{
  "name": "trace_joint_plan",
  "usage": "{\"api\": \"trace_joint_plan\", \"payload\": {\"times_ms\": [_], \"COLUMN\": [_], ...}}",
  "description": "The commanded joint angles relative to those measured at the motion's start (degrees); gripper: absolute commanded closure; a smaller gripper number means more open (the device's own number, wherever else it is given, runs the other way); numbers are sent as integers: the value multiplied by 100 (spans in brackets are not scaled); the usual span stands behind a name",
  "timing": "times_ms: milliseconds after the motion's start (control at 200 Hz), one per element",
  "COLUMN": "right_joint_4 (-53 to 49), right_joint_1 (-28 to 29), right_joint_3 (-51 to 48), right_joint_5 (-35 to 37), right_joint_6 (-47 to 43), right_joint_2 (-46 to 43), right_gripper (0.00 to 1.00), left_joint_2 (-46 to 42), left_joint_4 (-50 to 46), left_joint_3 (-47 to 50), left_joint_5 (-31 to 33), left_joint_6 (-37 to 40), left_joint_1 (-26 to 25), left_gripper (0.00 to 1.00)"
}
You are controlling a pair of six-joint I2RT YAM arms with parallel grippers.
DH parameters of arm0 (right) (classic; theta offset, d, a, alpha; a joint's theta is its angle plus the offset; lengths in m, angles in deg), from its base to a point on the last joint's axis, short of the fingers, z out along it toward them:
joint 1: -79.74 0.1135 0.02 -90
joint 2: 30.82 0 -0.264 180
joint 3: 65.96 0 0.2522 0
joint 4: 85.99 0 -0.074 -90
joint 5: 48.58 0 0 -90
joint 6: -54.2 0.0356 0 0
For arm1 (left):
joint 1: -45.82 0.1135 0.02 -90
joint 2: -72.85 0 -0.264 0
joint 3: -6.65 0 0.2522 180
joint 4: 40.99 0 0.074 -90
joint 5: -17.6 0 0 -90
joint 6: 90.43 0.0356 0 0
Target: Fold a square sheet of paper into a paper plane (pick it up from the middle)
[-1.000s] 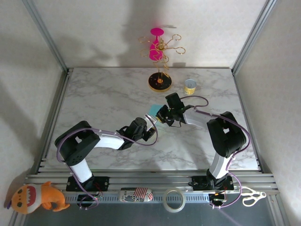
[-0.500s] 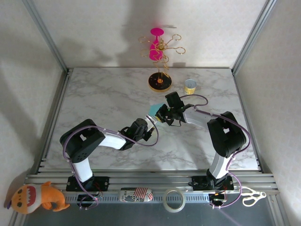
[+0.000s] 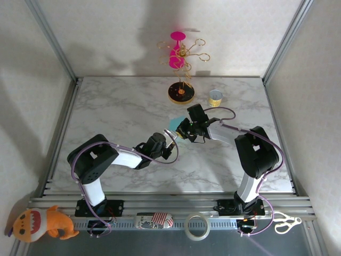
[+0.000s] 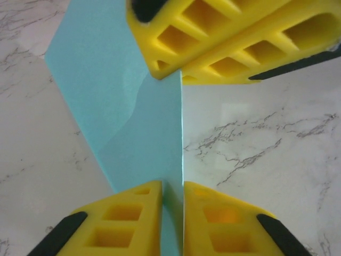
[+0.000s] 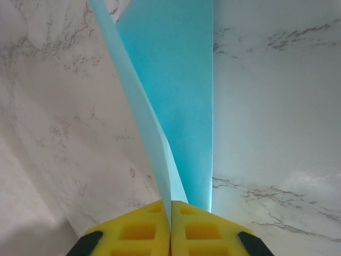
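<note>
- Two grippers meet over the middle of the marble table, with the square sheet of paper between them, its halves splayed in a loose V.
- Right gripper is clamped tight on one end of the fold.
- Left gripper straddles the opposite end, fingers nearly together. They do not pinch it yet.
- Likely step: the first centre crease. The next move calls for a firm left pinch, then pressing the fold flat.

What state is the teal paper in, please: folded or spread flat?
Folded: two layers of the square sheet of paper run from the shut right hand.
</note>
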Motion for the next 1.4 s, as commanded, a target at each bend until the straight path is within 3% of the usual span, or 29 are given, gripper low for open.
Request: {"api": "trace_joint_plan", "payload": {"times_ms": [0,165,831,1072,1397], "right_joint_4": [-97,-90,-179,119,999], "right_joint_1": [-49,-51,-188,-547,-885], "right_joint_3": [95,83,1,-595,-1490], "right_joint_5": [-154,-184,466,1121,855], "right_joint_6": [-70,-70,-571,-1200,-2212], "right_joint_2": [97,106,-343,-988,-1553], "right_gripper": [91,85,33,27,26], "left_joint_2": [-22,-14,134,139,202], "left_joint_4": [-24,-81,-541,-683,-950], "left_joint_3": [-30,-41,-238,-319,-443], "left_joint_5": [-209,-311,-617,-972,-1613], "left_joint_6": [-152,-157,-62,-464,-1266], "left_joint_1": [84,146,201,308,579], "left_gripper": [86,89,100,100,100]}}
